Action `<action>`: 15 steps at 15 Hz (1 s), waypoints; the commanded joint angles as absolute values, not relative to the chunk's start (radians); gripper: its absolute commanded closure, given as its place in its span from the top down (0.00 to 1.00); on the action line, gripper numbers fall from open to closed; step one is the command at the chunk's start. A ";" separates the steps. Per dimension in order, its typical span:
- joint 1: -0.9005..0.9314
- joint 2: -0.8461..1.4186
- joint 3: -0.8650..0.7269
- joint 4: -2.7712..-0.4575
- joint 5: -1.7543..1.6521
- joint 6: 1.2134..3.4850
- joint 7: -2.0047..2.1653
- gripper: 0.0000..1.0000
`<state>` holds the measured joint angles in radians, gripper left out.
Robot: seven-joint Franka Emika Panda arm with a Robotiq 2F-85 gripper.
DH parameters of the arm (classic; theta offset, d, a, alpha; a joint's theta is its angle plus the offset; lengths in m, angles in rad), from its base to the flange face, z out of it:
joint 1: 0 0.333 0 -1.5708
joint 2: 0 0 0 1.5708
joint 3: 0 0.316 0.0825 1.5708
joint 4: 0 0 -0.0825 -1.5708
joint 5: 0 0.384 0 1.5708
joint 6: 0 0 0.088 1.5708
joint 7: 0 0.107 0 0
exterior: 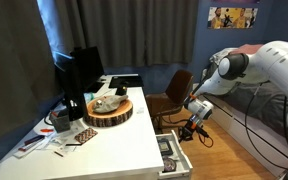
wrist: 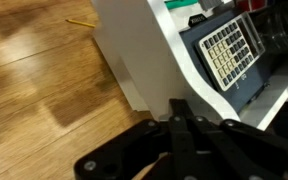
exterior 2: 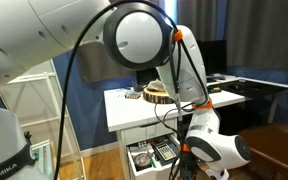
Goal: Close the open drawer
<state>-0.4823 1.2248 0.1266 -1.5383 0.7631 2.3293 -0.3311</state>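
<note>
Wrist view: my fingers (wrist: 181,122) are clenched together on nothing, just beside the one open drawer (wrist: 196,62), which holds one calculator (wrist: 229,50). The drawer juts out below the table (exterior: 119,140) edge, near a corner.

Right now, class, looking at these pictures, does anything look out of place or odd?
Yes: the drawer under the white desk stands pulled out, leaving its contents exposed, a calculator among them. The gripper hangs close to it. Nothing looks spilled or broken.
</note>
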 commanded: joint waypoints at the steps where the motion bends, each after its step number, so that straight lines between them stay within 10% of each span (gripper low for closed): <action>1: -0.479 1.275 0.186 -1.529 0.826 2.354 -0.402 0.03; 15: -0.397 1.360 0.246 -1.526 0.986 2.395 -0.430 0.04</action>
